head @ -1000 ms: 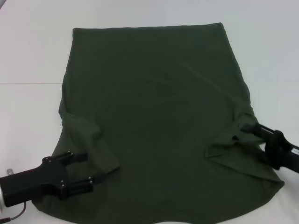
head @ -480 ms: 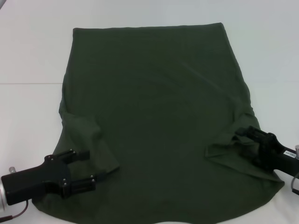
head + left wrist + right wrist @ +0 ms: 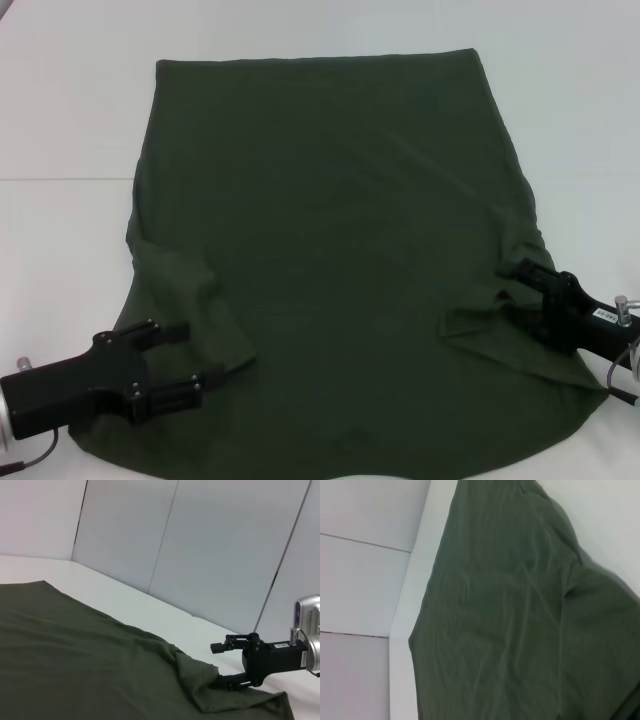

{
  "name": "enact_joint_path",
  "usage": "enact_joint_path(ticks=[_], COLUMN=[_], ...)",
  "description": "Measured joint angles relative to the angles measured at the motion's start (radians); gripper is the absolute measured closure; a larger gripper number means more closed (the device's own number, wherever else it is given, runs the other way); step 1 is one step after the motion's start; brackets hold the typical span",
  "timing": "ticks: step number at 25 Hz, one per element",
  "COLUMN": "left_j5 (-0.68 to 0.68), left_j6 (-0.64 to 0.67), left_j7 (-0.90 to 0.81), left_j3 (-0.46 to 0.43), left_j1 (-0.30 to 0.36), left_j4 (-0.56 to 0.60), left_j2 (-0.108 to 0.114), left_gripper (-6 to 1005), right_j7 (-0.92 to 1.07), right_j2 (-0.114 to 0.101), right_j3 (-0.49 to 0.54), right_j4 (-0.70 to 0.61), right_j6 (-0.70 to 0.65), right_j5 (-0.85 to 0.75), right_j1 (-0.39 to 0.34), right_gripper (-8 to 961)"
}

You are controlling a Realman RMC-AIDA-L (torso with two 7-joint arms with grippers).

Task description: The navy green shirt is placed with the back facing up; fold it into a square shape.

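Note:
The navy green shirt (image 3: 330, 250) lies spread flat on the white table, with both sleeves folded inward onto its body. My left gripper (image 3: 183, 361) is open over the shirt's near left corner, beside the folded left sleeve (image 3: 190, 300). My right gripper (image 3: 517, 290) is open at the shirt's right edge, its fingers on either side of the folded right sleeve (image 3: 485, 312). The left wrist view shows the right gripper (image 3: 222, 665) with its jaws apart, the lower finger resting on the bunched cloth (image 3: 200, 680). The right wrist view shows the shirt (image 3: 520, 610), the table and the wall panels.
The white table (image 3: 60, 120) surrounds the shirt on the left, far and right sides. A table seam line (image 3: 60, 179) runs across at mid height. Pale wall panels (image 3: 200, 555) stand behind the table's far edge.
The right gripper has turned and swung slightly inward, and its jaws now stand apart at the folded right sleeve. The left gripper has hardly moved.

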Motion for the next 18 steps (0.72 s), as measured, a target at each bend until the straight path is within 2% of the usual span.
enact_joint_path(ticks=[18], left_j5=[-0.008], left_j6=[0.000], left_j7=[-0.003], left_j3=[0.000], left_j1=[0.003], left_j4=[0.000], left_j2=[-0.001], left_gripper=[125], right_j7=[-0.006], right_j2=[0.000], right_j3=[0.000], right_j4=[-0.005], right_j6=[0.088], right_j5=[0.003], right_j1=[0.049], right_gripper=[128])
